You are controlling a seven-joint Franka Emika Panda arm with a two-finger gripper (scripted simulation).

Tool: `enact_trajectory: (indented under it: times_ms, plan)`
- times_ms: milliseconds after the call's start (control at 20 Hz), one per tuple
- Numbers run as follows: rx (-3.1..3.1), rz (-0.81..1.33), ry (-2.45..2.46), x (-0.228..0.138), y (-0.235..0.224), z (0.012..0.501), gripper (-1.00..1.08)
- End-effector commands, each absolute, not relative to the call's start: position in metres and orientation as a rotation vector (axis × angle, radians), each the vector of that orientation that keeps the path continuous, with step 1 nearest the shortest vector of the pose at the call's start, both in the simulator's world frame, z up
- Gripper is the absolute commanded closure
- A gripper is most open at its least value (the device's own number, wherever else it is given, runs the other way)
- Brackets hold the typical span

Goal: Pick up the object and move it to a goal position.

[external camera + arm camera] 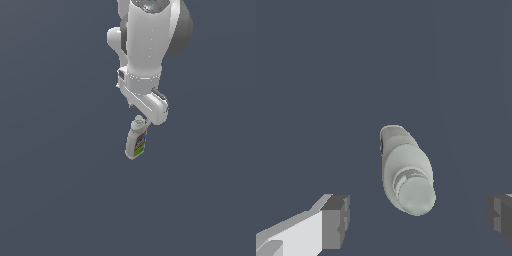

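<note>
The object (136,142) is a small off-white bottle with a rounded cap and a red, blue, yellow and green label. It stands upright on the dark grey floor just below the arm's white hand (150,102). The wrist view looks down on the bottle (406,167), cap toward the camera. My gripper (417,220) is open. One grey fingertip (336,220) and the other (499,217) stand wide apart on either side of the cap, touching nothing. The fingers are partly visible below the hand in the exterior view.
The dark grey-blue floor (60,190) spreads out flat on all sides. Only the arm's white links (150,35) show above the bottle.
</note>
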State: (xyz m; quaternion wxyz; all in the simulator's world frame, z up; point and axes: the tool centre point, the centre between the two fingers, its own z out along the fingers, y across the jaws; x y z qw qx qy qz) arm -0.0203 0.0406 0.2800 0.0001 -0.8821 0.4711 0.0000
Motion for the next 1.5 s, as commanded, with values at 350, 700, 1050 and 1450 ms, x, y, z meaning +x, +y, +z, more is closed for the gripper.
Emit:
enact_trajectory:
  times_ms: [350,700,1050,1450]
  plan:
    - [-2.77,0.0,1.483,-0.021,0.041,0.25,-0.92]
    - [-2.769,0.0,1.485,-0.02,0.041,0.231,-0.92]
    - [-2.768,0.0,1.486,-0.02,0.04,0.23,1.08]
    - [-2.767,-0.003,1.486,-0.019,0.04,0.233,1.08]
